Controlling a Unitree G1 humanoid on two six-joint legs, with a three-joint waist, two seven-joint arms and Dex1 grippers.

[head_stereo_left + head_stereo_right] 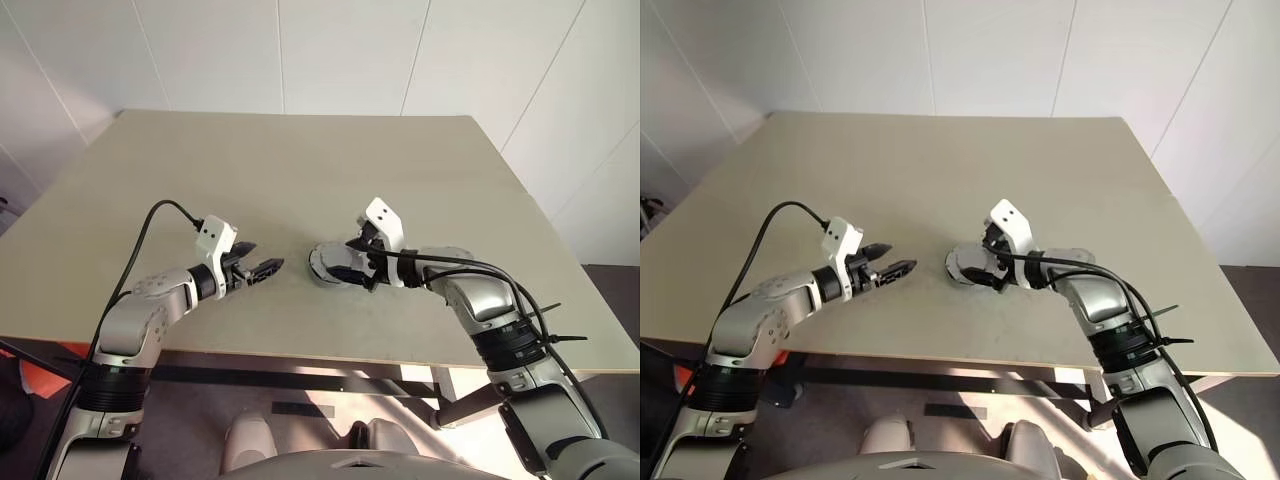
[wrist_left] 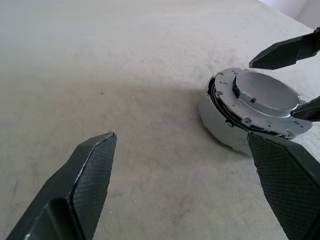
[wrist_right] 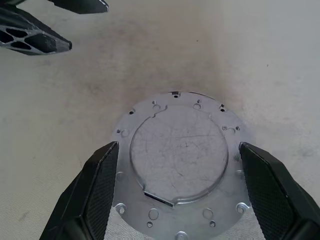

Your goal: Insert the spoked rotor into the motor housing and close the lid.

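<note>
Your motor housing sits lid on, just right of frame center on the surface. Right gripper straddles it, jaws spread and clear of the lid rim. Left gripper hovers just left of it, jaws spread, empty.

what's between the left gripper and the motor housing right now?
Nothing: bare table. The left eye view shows an empty strip of tabletop between the left gripper and the motor housing; the left wrist view agrees.
</note>
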